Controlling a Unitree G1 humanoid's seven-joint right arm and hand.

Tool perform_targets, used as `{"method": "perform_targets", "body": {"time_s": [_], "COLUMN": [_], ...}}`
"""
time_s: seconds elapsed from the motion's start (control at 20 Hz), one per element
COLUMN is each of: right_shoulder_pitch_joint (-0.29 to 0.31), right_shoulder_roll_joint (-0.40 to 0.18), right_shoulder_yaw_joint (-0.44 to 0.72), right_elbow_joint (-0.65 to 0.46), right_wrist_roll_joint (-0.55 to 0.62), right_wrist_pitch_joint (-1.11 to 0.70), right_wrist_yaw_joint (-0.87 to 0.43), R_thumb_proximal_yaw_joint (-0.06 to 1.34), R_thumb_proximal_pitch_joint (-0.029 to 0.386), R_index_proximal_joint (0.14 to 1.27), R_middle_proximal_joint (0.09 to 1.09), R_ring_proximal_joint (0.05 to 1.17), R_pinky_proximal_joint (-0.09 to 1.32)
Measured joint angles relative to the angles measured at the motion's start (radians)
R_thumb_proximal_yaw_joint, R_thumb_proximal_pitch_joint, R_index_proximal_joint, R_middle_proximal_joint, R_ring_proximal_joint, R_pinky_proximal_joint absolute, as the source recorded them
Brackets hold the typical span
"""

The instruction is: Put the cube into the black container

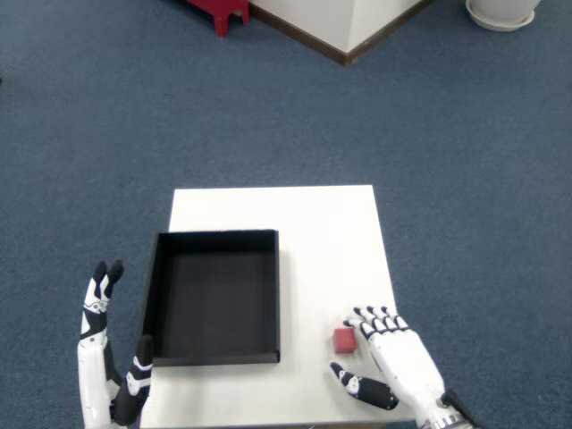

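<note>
A small red cube (344,340) rests on the white table (313,232) near its front right corner. My right hand (391,359) lies just right of the cube, fingers spread and open, fingertips (361,318) reaching over the cube's right side while the thumb (357,387) points left below it. The cube is not gripped. The black container (215,297), a shallow rectangular tray with nothing inside, sits on the table's left half, its right wall about 70 px left of the cube.
The left hand (107,362) hangs open beside the table's front left corner, next to the container. Blue carpet surrounds the table. A red stool (219,11), a white wall corner (344,27) and a white pot base (500,13) stand far back.
</note>
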Motion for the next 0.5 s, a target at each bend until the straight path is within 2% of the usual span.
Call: {"method": "perform_targets", "body": {"time_s": [0.15,0.3,0.4,0.5], "right_shoulder_pitch_joint": [0.000,0.000,0.000,0.000], "right_shoulder_roll_joint": [0.000,0.000,0.000,0.000], "right_shoulder_yaw_joint": [0.012,0.015,0.015,0.016], "right_elbow_joint": [0.000,0.000,0.001,0.002], "right_wrist_roll_joint": [-0.015,-0.018,-0.018,-0.019], "right_wrist_pitch_joint": [-0.011,-0.012,-0.012,-0.012], "right_wrist_yaw_joint": [-0.016,-0.029,-0.034,-0.048], "R_thumb_proximal_yaw_joint": [0.51,0.53,0.51,0.58], "R_thumb_proximal_pitch_joint": [0.098,0.113,0.139,0.169], "R_index_proximal_joint": [0.37,0.47,0.51,0.61], "R_middle_proximal_joint": [0.15,0.16,0.17,0.17], "R_ring_proximal_joint": [0.16,0.16,0.17,0.17], "R_pinky_proximal_joint": [-0.03,-0.03,-0.02,-0.02]}}
